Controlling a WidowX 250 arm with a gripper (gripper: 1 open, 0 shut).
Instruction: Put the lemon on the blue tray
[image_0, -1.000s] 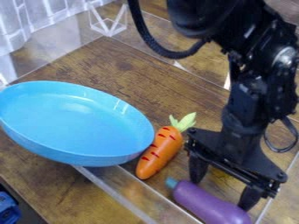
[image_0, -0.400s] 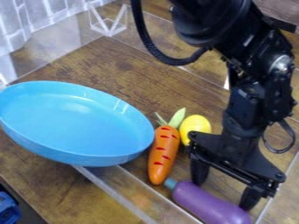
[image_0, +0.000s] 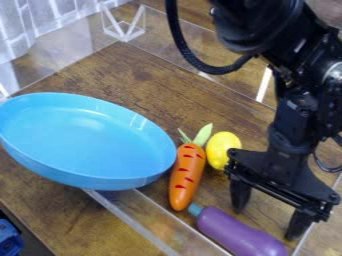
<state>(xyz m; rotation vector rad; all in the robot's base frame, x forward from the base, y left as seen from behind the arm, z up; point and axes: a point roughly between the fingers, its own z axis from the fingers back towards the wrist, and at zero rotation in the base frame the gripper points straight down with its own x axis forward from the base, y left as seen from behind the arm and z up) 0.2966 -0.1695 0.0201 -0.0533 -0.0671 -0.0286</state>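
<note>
The robot arm (image_0: 301, 70) is all black, with thick rounded segments, a black cable (image_0: 201, 60) looping beside it, and a wide two-fingered gripper (image_0: 278, 200).

Lemon (image_0: 223, 146) at centre right, hemmed by carrot (image_0: 187, 174) on its left, open gripper (image_0: 279, 199) lower right; upper side unobstructed.

We are looking at a robot lab bench set up for practice, not a real kitchen. A black robot arm (image_0: 301, 90) stands over a wooden tabletop (image_0: 134, 70) fenced by clear plastic walls (image_0: 147, 222), with toy vegetables (image_0: 186, 176) laid out.
</note>
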